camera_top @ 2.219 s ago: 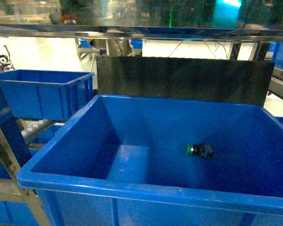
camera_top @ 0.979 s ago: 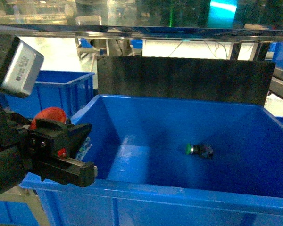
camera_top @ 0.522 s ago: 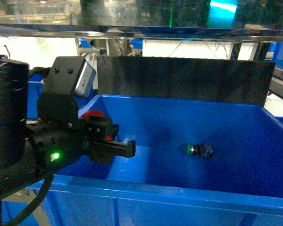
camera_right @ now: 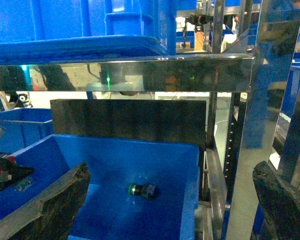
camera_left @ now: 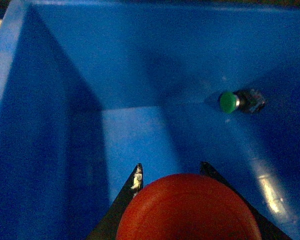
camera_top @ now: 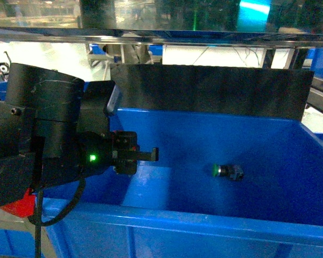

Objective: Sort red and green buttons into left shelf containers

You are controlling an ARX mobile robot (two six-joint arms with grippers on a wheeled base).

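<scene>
Left end effector (camera_left: 170,172) closed on red button (camera_left: 187,207), hanging over big blue bin (camera_top: 167,217) where green button (camera_top: 227,171) already lies. Risk: releasing here mixes colours. Right end effector (camera_right: 170,210) wide open, empty, outside the bin.

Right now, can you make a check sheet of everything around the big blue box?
Surface: steel shelf rack, holding bins.
Job's things: green-capped push-button with dark body lies on its side on the floor of the large blue plastic bin; red mushroom-cap push-button held above the bin floor.
Clutter: nothing seen.
Grippers: left gripper shut on the red button; right gripper open, outside the bin.
Cables: black cable looping under the left arm.
Surroundings: second blue bin, black panel.
</scene>
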